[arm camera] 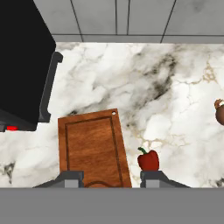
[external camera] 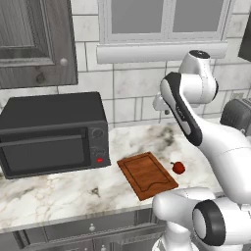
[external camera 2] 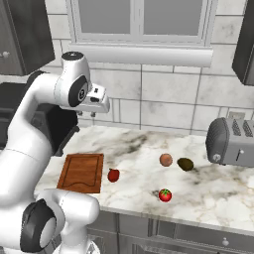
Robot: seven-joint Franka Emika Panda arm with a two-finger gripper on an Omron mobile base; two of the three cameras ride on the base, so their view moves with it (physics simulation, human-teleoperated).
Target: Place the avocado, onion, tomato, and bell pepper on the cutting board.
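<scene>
the gripper is held high above the marble counter, its jaws open wide, with nothing held between them. the cutting board lies bare on the counter, and in the hand view it is seen directly beneath the fingertips. the bell pepper rests on the counter just beside the board's right edge, at about three o'clock of it in the right base view, apart from the wood. further along, at about two o'clock of the pepper, the onion is seen, with the avocado just beside it at three o'clock. the tomato sits near the counter's front edge, at about six o'clock of the onion. a grey toaster stands beyond the avocado at the right. a black microwave stands at nine o'clock of the board in the left base view. open counter lies between the produce and the board.
</scene>
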